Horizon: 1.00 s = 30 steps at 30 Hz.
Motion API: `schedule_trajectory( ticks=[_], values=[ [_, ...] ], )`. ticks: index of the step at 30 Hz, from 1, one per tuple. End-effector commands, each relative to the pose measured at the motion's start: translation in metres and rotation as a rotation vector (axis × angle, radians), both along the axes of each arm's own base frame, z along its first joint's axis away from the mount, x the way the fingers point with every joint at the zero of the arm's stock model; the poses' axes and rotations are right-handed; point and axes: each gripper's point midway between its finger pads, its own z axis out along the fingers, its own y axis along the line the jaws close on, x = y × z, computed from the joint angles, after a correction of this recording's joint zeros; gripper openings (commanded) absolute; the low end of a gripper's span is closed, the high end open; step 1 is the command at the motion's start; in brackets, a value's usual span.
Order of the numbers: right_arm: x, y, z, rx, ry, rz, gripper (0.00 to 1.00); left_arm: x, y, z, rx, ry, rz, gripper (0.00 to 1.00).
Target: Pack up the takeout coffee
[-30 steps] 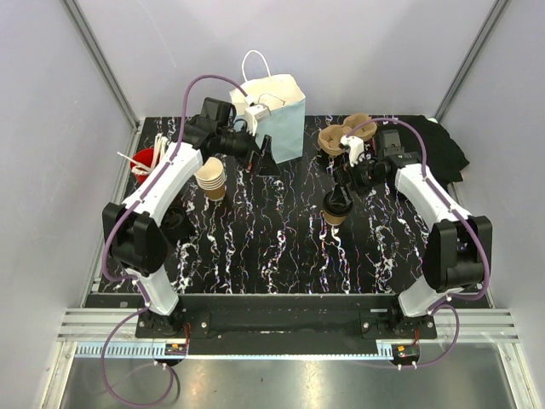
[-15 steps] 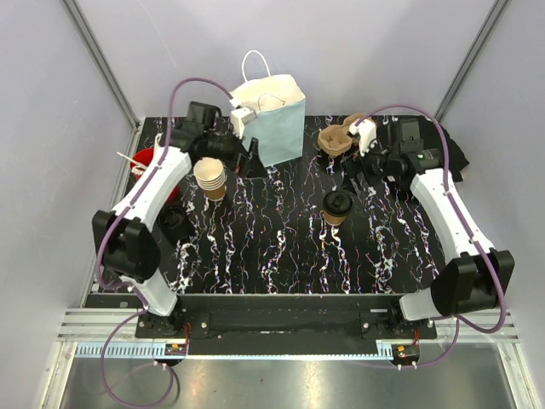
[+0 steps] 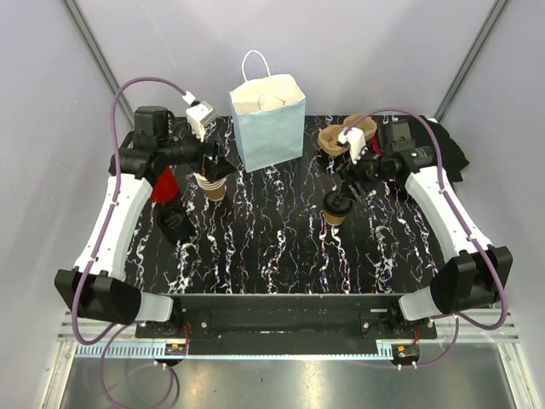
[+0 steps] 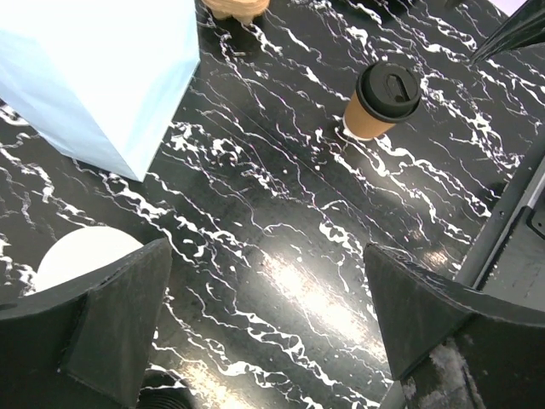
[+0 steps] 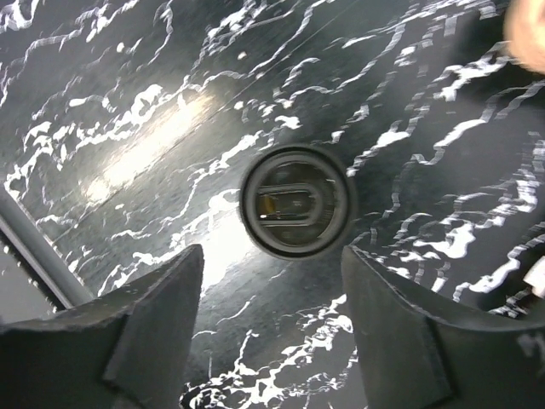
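Note:
The takeout coffee (image 3: 336, 207) is a tan paper cup with a black lid, standing upright on the black marbled table, right of centre. From the right wrist I look straight down on its lid (image 5: 295, 201). My right gripper (image 3: 356, 177) hovers just behind and above the cup. In the wrist view the right gripper (image 5: 272, 319) is open, its fingers apart with only table between them, and the lid lies just past the fingertips. My left gripper (image 3: 220, 162) is wide open and empty over the stack of tan cups (image 3: 210, 182), and sees the coffee (image 4: 383, 95) far off.
A pale blue paper bag (image 3: 268, 119) with white handles stands at the back centre. A brown pulp cup carrier (image 3: 341, 136) sits behind the right gripper. Loose black lids (image 3: 174, 221) and a red object (image 3: 164, 184) lie at the left. A black cloth (image 3: 444, 146) lies at the far right.
The left arm swung left, away from the bag, to above the cup stack. The right gripper rose higher above the coffee, and its jaws narrowed somewhat.

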Motion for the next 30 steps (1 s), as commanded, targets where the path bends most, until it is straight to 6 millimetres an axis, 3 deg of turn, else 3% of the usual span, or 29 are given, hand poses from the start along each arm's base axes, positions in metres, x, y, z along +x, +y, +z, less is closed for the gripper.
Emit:
schedule_trajectory(
  ticks=[1,12,30],
  values=[
    [-0.006,0.015,-0.016,-0.036,0.007,0.067,0.70,0.007,-0.002,-0.012,-0.021,0.022,-0.024,0.99],
    [-0.012,0.022,-0.055,-0.139,0.061,0.113,0.63,0.021,0.002,-0.036,-0.125,0.149,-0.032,0.99],
    [-0.001,0.025,-0.084,-0.236,0.088,0.077,0.52,0.022,0.006,-0.036,-0.160,0.155,-0.033,0.99]
  ],
)
